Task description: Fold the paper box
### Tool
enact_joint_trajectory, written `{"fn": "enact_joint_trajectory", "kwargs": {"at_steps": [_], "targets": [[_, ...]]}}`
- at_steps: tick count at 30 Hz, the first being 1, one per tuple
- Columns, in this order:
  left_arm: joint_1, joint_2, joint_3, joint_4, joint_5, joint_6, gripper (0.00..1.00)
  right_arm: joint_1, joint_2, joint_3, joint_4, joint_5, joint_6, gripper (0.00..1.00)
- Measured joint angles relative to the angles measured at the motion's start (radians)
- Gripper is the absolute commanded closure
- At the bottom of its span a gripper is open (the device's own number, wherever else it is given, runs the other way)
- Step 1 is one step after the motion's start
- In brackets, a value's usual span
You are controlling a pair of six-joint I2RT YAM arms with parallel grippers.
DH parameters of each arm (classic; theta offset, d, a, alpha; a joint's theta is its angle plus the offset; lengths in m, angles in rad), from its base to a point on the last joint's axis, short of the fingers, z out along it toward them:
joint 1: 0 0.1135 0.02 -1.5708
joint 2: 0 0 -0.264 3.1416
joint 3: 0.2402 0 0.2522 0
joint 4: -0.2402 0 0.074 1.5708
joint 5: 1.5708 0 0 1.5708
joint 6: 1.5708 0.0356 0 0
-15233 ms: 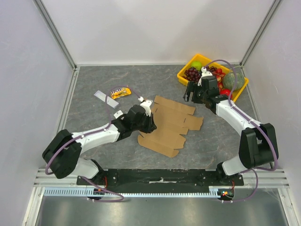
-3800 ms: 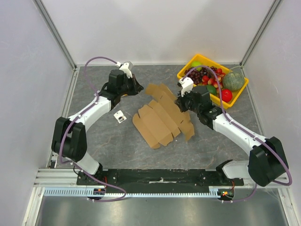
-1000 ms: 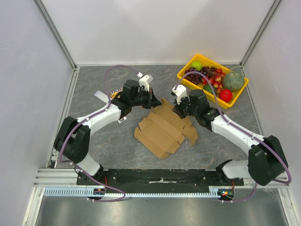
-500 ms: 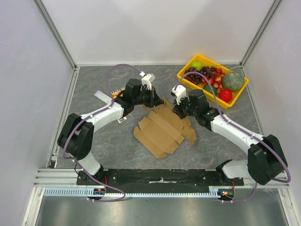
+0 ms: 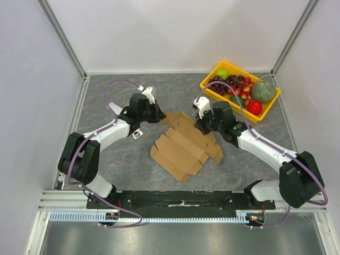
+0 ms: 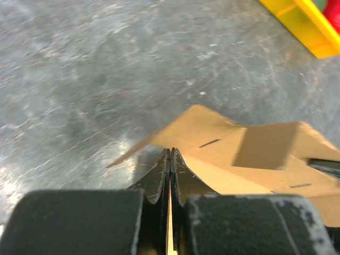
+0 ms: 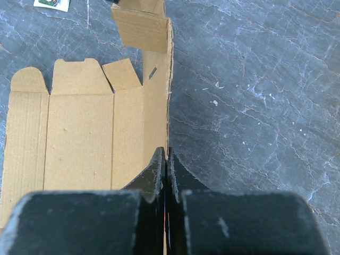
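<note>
Nearest the arm bases, the paper box [image 5: 180, 151] lies in the middle of the table [image 5: 249, 164] as an open die-cut sheet. Its near half is flat on the grey surface with creases and tabs showing, so the folding looks to be at an early stage: no wall is locked and nothing is closed. Farther in, the two arms meet the sheet's far edge from opposite sides. The right pincer [image 7: 166, 154] is pressed together on the long strip at the sheet's far right. In the right wrist view that strip stands on edge and runs straight away from the fingertips, with a small end flap bent across its far end. Gripping there looks meant to turn the strip up along its crease into a wall. The left pincer [image 6: 170, 154] has its jaws drawn tight together too, tips at the far left corner, where a flap rides up off the table with shadow beneath. Whether any cardboard is caught between them cannot be told; it is moving, bending that corner's flap outward. A small white card [image 5: 137, 134] lies just beside the left forearm, near the sheet. Beyond, in the far right corner and well apart from the cardboard, stands the yellow tray [image 6: 297, 21] of fruit [image 5: 264, 91].
</note>
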Motion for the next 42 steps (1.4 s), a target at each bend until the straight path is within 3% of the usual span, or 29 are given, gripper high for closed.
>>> {"fn": "enact_joint_trajectory", "kwargs": {"at_steps": [12, 42], "targets": [[0.024, 0.058, -0.057, -0.020, -0.100, -0.039, 0.98, 0.001, 0.022, 0.000, -0.010, -0.016, 0.000, 0.99], [-0.072, 0.098, -0.152, -0.002, -0.082, -0.045, 0.98, 0.003, 0.042, 0.000, -0.015, -0.003, 0.001, 0.99]]}}
